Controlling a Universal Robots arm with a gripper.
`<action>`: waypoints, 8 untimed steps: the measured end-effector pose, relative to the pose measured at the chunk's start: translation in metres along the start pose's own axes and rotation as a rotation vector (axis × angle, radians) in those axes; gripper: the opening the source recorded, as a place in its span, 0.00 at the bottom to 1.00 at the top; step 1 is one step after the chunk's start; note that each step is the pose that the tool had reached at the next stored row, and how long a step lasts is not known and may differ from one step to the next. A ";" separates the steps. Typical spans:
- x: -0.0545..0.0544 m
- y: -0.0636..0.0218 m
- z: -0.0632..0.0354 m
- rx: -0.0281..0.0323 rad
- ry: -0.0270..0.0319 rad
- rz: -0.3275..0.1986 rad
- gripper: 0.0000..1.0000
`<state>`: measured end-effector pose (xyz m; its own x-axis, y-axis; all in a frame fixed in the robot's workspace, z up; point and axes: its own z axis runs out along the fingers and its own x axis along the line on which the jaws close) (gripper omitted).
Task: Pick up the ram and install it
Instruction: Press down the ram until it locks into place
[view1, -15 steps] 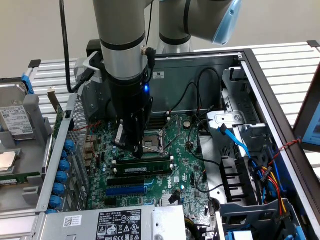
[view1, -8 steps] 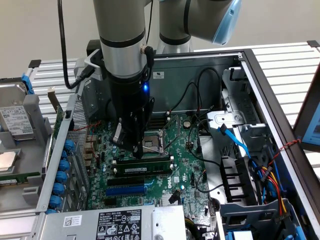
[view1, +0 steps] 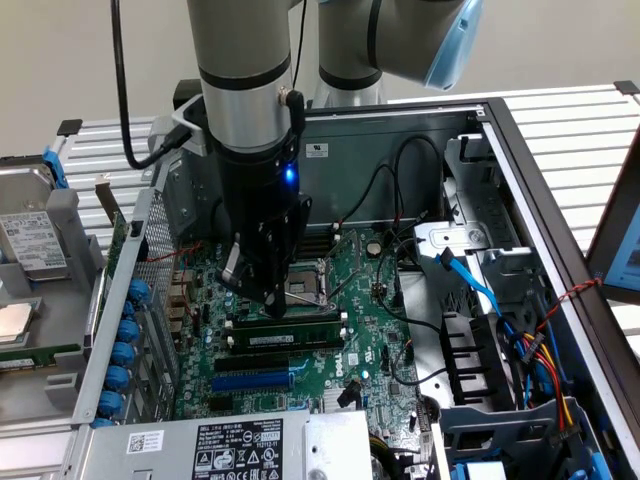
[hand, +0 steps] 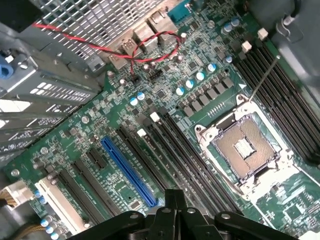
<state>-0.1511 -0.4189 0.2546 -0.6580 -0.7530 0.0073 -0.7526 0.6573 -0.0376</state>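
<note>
The gripper (view1: 268, 296) hovered just above the ram (view1: 290, 323), lying in a black slot mid-motherboard (view1: 372, 300). Seating stage, I judged, needing square, even pressure. Claw spread or pressed together, I couldn't tell.

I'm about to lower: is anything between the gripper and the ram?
Nothing visible. The gripper hangs right above the ram, which lies along the black slots beside the CPU socket. The red-black twisted wire runs well aside, near the rear ports.

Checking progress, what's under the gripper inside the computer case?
The motherboard, its open processor socket and a green memory stick in a slot. The gripper covers part of the socket.
</note>
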 end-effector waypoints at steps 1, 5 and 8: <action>0.000 0.0000 0.0000 0.0006 0.0012 0.011 0.10; 0.000 0.0000 -0.0001 0.0029 0.0059 0.053 0.10; 0.000 0.0000 0.0000 0.0027 0.0076 0.095 0.10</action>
<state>-0.1512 -0.4189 0.2547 -0.7263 -0.6873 0.0112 -0.6871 0.7254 -0.0412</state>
